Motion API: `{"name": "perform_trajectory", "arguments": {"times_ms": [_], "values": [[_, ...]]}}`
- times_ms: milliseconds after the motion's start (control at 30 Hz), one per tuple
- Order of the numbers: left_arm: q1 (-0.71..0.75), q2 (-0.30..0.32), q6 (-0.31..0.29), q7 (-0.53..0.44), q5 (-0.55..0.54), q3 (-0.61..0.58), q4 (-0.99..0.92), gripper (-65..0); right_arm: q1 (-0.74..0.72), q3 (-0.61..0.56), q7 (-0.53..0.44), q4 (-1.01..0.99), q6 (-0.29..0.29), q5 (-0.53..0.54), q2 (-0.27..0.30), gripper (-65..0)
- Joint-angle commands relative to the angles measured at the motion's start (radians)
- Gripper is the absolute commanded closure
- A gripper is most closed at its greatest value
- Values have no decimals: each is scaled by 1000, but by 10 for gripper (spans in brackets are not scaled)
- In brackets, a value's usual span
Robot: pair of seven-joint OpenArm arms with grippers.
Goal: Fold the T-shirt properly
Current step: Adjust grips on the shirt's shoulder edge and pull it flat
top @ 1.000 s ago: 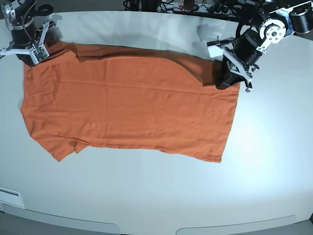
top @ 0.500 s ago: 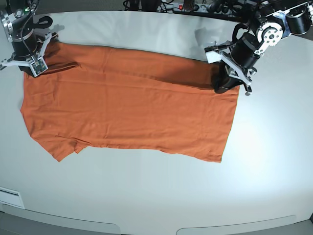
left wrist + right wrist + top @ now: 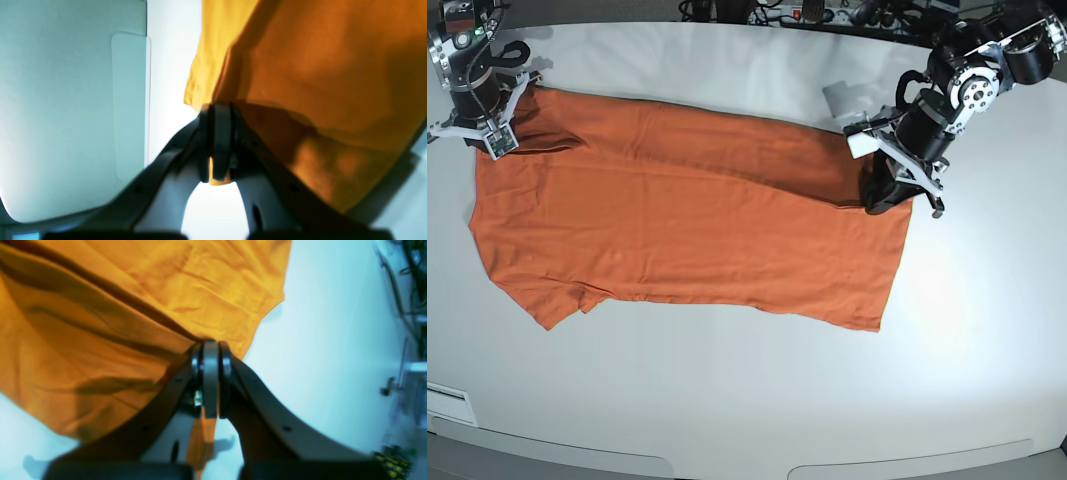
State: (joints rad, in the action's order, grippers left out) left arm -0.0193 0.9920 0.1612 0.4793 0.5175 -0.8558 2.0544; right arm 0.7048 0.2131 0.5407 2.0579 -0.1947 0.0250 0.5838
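Note:
The orange T-shirt (image 3: 687, 225) lies spread on the white table, its back edge lifted off the surface between my two grippers. My left gripper (image 3: 889, 188), on the right of the base view, is shut on the shirt's back right corner; in the left wrist view (image 3: 218, 140) the jaws pinch the fabric (image 3: 317, 76). My right gripper (image 3: 484, 130), at the back left, is shut on the shirt near the sleeve; in the right wrist view (image 3: 210, 380) the fabric (image 3: 100, 323) hangs from the closed jaws.
The white table (image 3: 757, 400) runs wide in front of the shirt. Cables and a power strip (image 3: 807, 12) lie along the back edge. A white label (image 3: 447, 403) sits at the front left corner.
Both grippers have kept the shirt's back edge raised and moved it a little; the left gripper has shifted slightly toward the front, and the right gripper slightly toward the front.

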Motion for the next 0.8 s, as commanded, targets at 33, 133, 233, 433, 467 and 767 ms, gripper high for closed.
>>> {"name": "perform_trajectory", "arguments": {"times_ms": [33,133,233,433,467,767], "values": [[-12,16,12,-37,-4,9,-5,0,-7,10,-18,1,-6,9,14,0],[-12,8,12,-55,-39,9,-31,0,-7,10,-19,1,-8,9,14,0],[-11,-10,21,-84,-91,9,-45,0,-7,10,-29,1,27,28,14,-3],[-11,-28,254,-68,-107,9,-45,-275,-6,10,-13,33,72,28,14,-310],[-11,-28,263,-68,-108,9,-45,-248,-6,10,-13,45,72,28,14,-305],[-9,-28,178,-42,-126,9,-45,0,0,10,37,125,118,76,8,0]]}}
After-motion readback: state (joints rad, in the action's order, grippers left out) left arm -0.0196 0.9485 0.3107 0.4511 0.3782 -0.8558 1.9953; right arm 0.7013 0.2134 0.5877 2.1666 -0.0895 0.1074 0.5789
